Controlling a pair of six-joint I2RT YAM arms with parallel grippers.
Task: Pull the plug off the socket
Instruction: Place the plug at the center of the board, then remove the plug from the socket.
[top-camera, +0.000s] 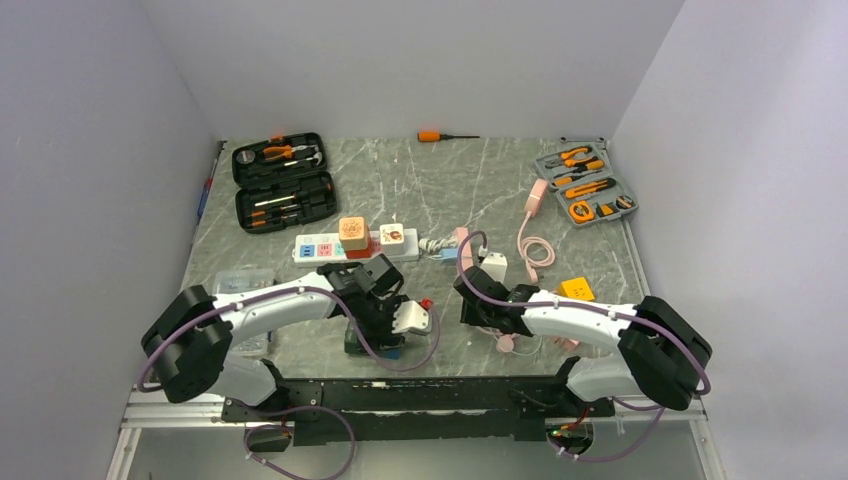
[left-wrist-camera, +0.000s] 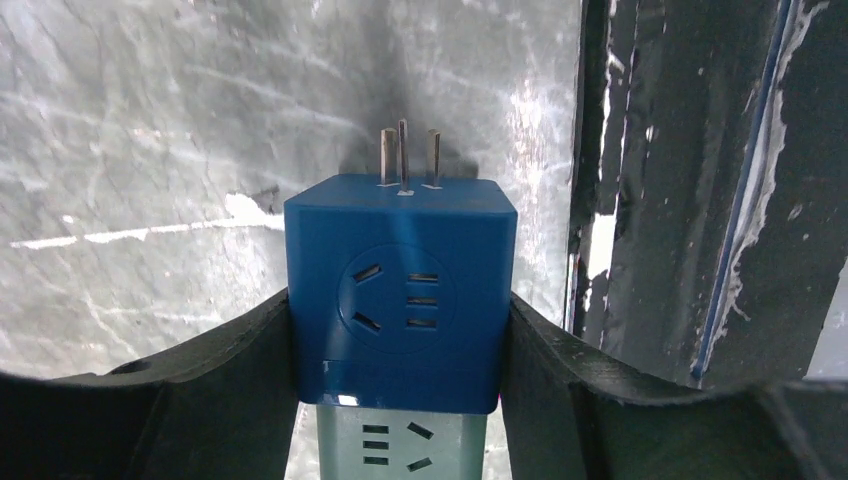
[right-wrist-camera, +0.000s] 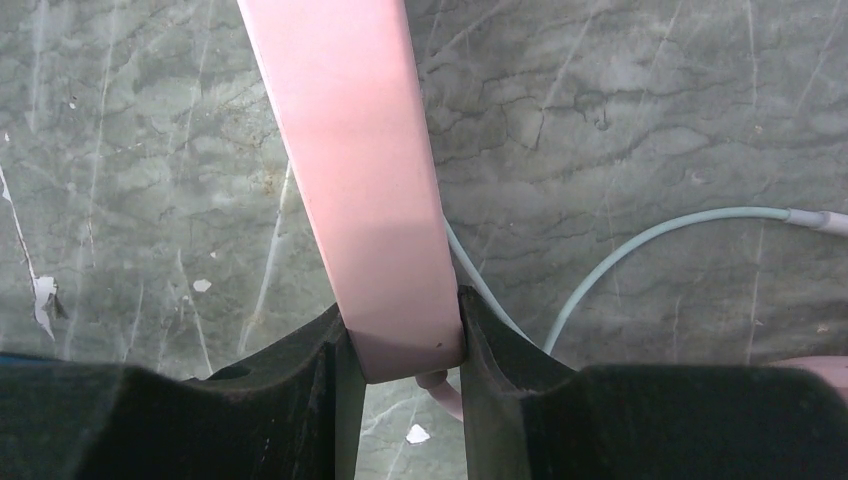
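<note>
My left gripper (top-camera: 380, 330) (left-wrist-camera: 400, 310) is shut on a blue cube plug adapter (left-wrist-camera: 400, 270), which shows as a blue patch in the top view (top-camera: 390, 352). Its three metal prongs (left-wrist-camera: 403, 155) are bare and point sideways along the marble table, in no socket. A pale grey-green socket block (left-wrist-camera: 395, 440) sits against the cube's near end. My right gripper (top-camera: 475, 298) (right-wrist-camera: 400, 320) is shut on the near end of a pink power strip (right-wrist-camera: 350, 150) (top-camera: 463, 245), which lies on the table. Its pink cord leaves between the fingers.
A white power strip (top-camera: 320, 248) with an orange cube plug (top-camera: 351, 234) and a white plug (top-camera: 392, 236) lies behind my left arm. A pale cable (right-wrist-camera: 640, 245) curves beside the pink strip. A second pink strip (top-camera: 537, 195), two tool cases (top-camera: 283, 180) (top-camera: 585, 183), a screwdriver (top-camera: 445, 135) and a clear box (top-camera: 243, 282) stand around.
</note>
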